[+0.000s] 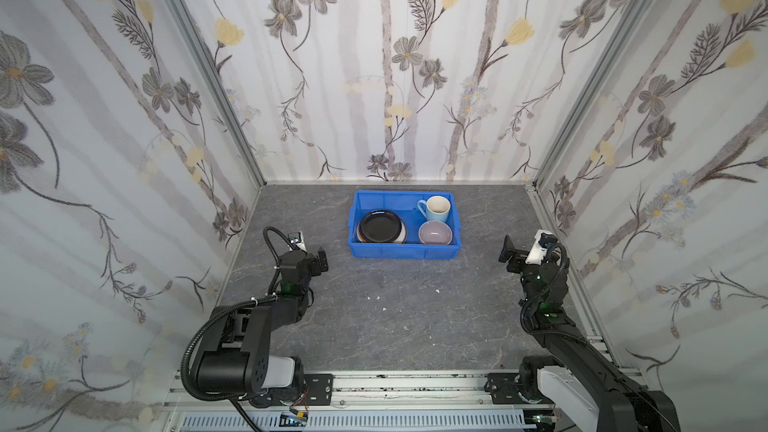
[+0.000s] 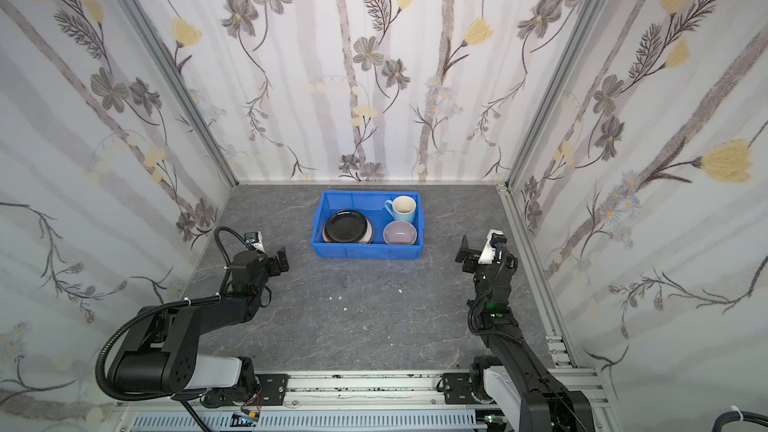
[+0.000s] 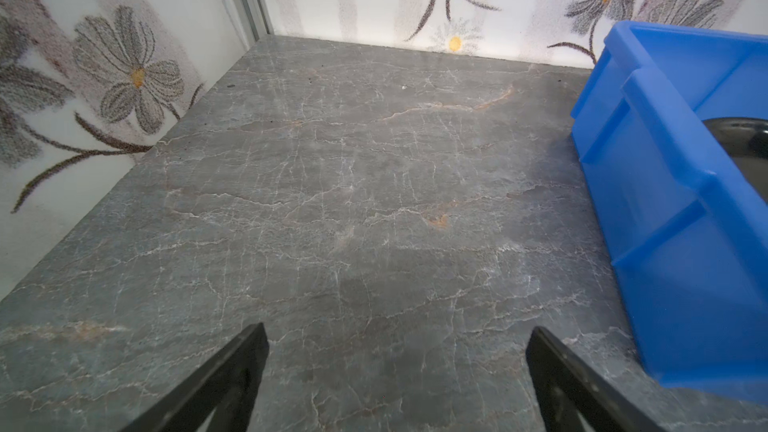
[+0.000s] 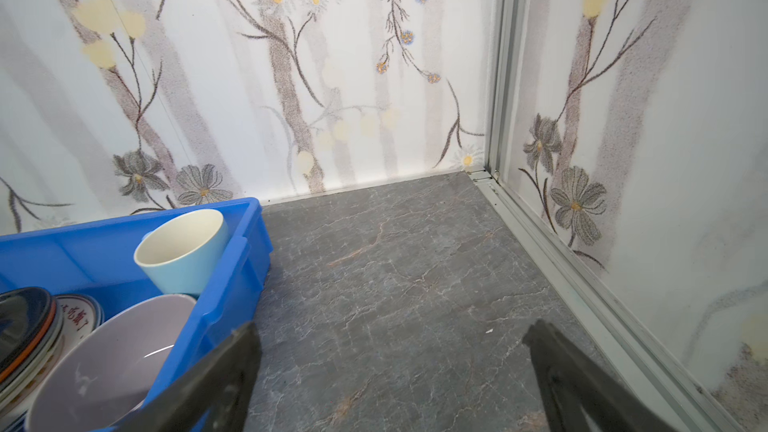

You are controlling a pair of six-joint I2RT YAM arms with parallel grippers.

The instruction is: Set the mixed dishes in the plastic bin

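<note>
up front, over the grey table [image 1: 395, 309], shows the left gripper [image 3: 397, 332] and right gripper [image 4: 390, 328] spread wide, holding nothing. farther back, in the blue bin [image 1: 403, 252]: stacked plates [image 4: 45, 342] with black plate [image 1: 380, 225] on top, bowl [image 1: 435, 232] beside, mug [image 1: 436, 209] behind.

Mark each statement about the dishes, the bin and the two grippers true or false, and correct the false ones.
1. The light blue mug stands opening-up inside the blue plastic bin. True.
2. The lilac bowl sits on the table outside the bin. False: it is inside the bin, on the robot's side of the mug.
3. The glossy black plate lies on top of the plate stack in the bin. True.
4. The right gripper is shut on a plate. False: its jaws are open and hold nothing.
5. The left gripper is open over bare table beside the bin. True.
</note>
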